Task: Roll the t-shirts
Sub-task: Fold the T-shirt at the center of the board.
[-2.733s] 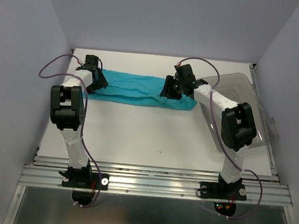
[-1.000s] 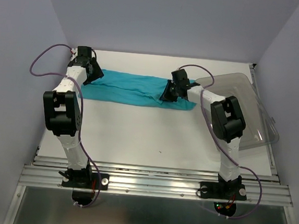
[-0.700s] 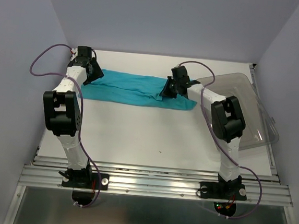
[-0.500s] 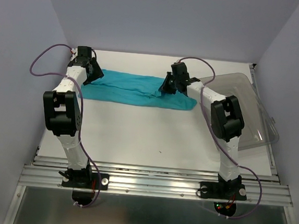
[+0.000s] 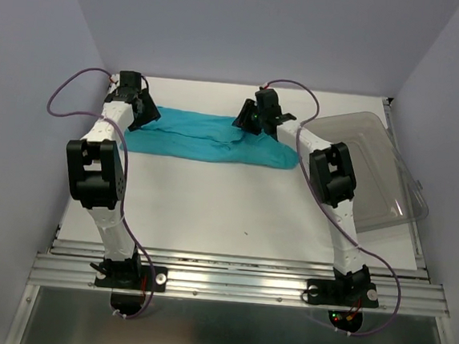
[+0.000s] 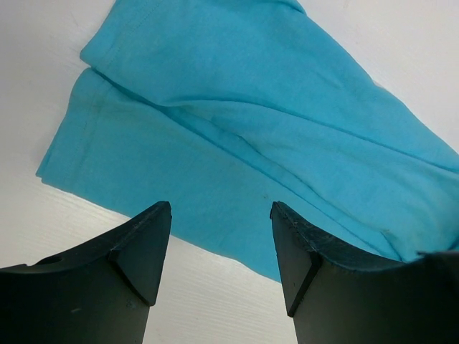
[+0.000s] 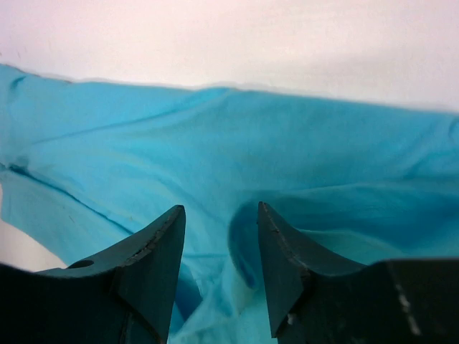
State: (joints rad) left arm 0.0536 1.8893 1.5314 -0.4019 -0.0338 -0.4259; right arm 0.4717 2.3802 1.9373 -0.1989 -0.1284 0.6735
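A white table (image 5: 234,213) carries a teal t-shirt (image 5: 208,138), folded into a long band and lying flat across the far side from ten to one o'clock. A clear grey-tinted plastic bin (image 5: 374,177) sits at two o'clock, beside the shirt's right end.

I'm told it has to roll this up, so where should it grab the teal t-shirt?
Probably the t-shirt is best pinched at its left short end, from above. It lies flat as a long folded strip, so only edges offer a pinch, and a roll starts from a short end. The left claw hangs open over that end.
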